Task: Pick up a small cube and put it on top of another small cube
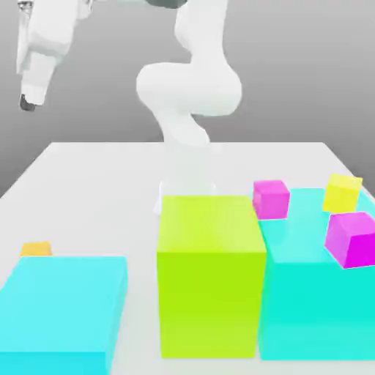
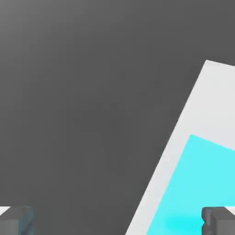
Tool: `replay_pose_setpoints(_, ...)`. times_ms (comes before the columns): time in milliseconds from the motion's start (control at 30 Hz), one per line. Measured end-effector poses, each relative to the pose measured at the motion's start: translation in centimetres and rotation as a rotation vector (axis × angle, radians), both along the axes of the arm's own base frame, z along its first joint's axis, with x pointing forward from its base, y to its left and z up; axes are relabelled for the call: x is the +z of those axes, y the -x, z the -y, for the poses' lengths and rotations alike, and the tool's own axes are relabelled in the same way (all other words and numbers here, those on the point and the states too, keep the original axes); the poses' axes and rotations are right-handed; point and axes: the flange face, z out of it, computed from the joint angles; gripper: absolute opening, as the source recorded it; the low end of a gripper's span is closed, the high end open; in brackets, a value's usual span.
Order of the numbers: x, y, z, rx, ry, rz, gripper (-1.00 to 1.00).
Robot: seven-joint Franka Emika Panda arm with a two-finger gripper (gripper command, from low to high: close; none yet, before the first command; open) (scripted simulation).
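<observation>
Hanging high over the exterior view's left edge, pincer (image 1: 27, 102) sits up above the desk (image 1: 95, 176), pointing down, holding nothing. White arm (image 1: 192, 88) rises behind the blocks. Orange cube (image 1: 36, 249) is far below the pincer, on the desk, just behind the low cyan block (image 1: 62, 311) at the exterior view's left and touching or nearly touching its back edge; can't tell which. Lime block (image 1: 211, 275) stands well to the exterior view's right of the pincer and lower, tall, just beside the big cyan block (image 1: 315, 307). On that cyan block's top: a magenta cube (image 1: 271, 198) near its back corner next to the lime block, a yellow cube (image 1: 342, 192) farther from the pincer, and a second magenta cube (image 1: 351, 239) at its front, tilted. All three well apart from the pincer.

Hand view: two dark grey fingertips (image 2: 16, 220) at the frame's corners, spread wide apart, nothing between them. Pincer (image 2: 117, 222) open over dark floor. Desk edge (image 2: 202, 101) runs slantwise past one fingertip; cyan block (image 2: 197, 183) top lies on it, right by that fingertip.
</observation>
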Motion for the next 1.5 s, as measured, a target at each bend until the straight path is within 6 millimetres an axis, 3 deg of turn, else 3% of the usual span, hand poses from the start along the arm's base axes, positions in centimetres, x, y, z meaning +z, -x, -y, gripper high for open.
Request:
replay_pose_setpoints(300, -10.6, 3.8, 7.6, -0.543, -0.19, -0.052, 0.0)
replay_pose_setpoints(600, -20.5, 11.0, 12.9, -1.114, -0.358, -0.088, 0.0)
replay_pose_setpoints(833, -27.5, 17.0, 14.2, -1.54, -0.469, -0.114, 0.0)
replay_pose_setpoints(1033, -33.6, 17.4, 14.1, -1.583, -0.48, -0.118, 0.0)
replay_pose_setpoints(1067, -34.3, 17.5, 14.1, -1.584, -0.48, -0.119, -1.0)
replay_pose_setpoints(1300, -34.3, 17.5, 14.1, -1.584, -0.48, -0.116, -1.0)
replay_pose_setpoints(1500, -28.8, 17.4, 14.1, -1.582, -0.48, -0.117, -1.0)
